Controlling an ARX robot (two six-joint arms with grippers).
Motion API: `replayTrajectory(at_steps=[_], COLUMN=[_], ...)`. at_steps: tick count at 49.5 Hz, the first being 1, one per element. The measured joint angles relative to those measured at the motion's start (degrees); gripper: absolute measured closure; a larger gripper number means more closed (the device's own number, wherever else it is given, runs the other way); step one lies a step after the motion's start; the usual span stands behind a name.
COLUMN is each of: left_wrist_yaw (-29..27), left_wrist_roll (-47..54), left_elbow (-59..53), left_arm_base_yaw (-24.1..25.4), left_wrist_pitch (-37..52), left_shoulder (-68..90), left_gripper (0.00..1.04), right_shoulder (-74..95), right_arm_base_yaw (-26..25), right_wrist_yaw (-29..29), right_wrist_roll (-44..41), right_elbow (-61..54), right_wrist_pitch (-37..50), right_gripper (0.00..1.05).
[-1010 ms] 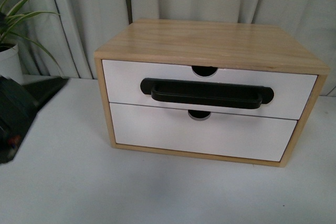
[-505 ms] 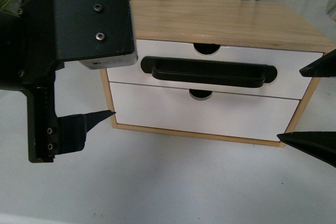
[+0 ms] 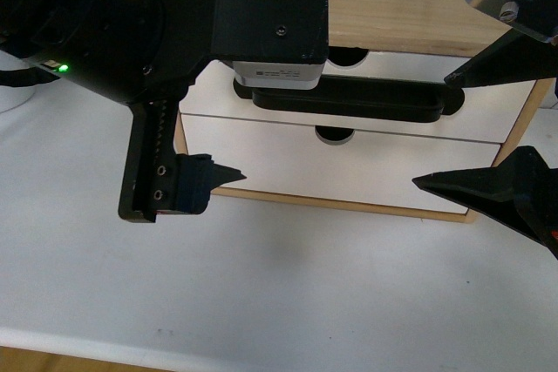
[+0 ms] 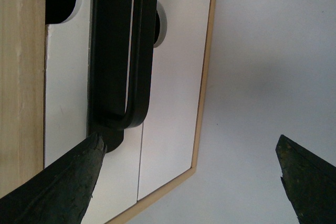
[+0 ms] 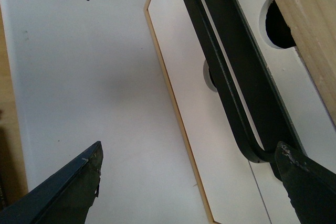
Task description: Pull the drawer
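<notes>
No word, number or brand can be read anywhere. A pale label on the camera block of the left arm, toward twelve o'clock in the front view, carries faint marks too small to read.

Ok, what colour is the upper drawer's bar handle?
The bar handle is black, clearest in right wrist view.

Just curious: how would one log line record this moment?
white-fronted wooden drawer with black bar handle: shut, ungrasped | left gripper: open | right gripper: open
</notes>
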Motion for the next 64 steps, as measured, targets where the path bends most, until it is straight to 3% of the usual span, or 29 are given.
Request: replayTrajectory(at_steps=[36, 64], left_wrist_yaw=[-0.15, 1.27], left_wrist_roll=[2.67, 2.95], left_elbow=[8.41, 9.51], left_arm_base_yaw=[-0.68, -0.13], left_wrist_pitch=[-4.44, -5.46], left_shoulder=[8.46, 9.7], left_gripper=[0.06, 0.06], right_shoulder=[9.16, 13.77], right_arm_base_yaw=[0.9, 1.64], right_wrist_yaw=[-1.95, -0.59], right_wrist_roll=[0.24, -0.35], right_elbow=[3.67, 6.14], right_wrist_pitch=[7.45, 7.91], right_gripper=[0.09, 0.09])
